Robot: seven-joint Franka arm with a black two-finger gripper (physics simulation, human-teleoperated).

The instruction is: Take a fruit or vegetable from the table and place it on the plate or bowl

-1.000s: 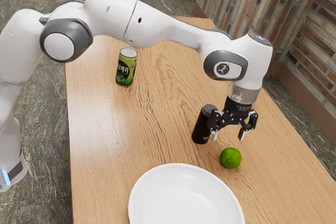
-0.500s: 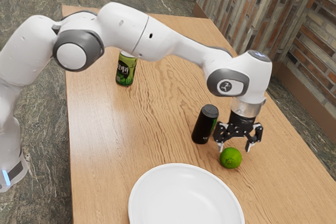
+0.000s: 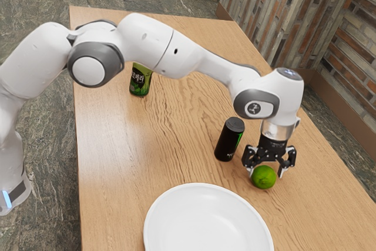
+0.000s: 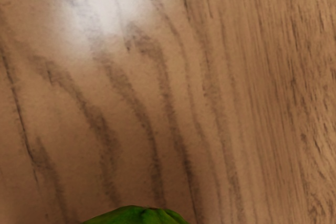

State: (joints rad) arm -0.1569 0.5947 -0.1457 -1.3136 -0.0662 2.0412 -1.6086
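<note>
Green, near-round lime sits on the wooden worktop, just beside the black cylindrical can and near the wide white plate. The black two-finger tool hangs straight down over it, fingers spread to either side and gripping nothing, probably so that a closing pinch catches its middle. Being so round, the lime shows no clear long axis or heading.
</note>
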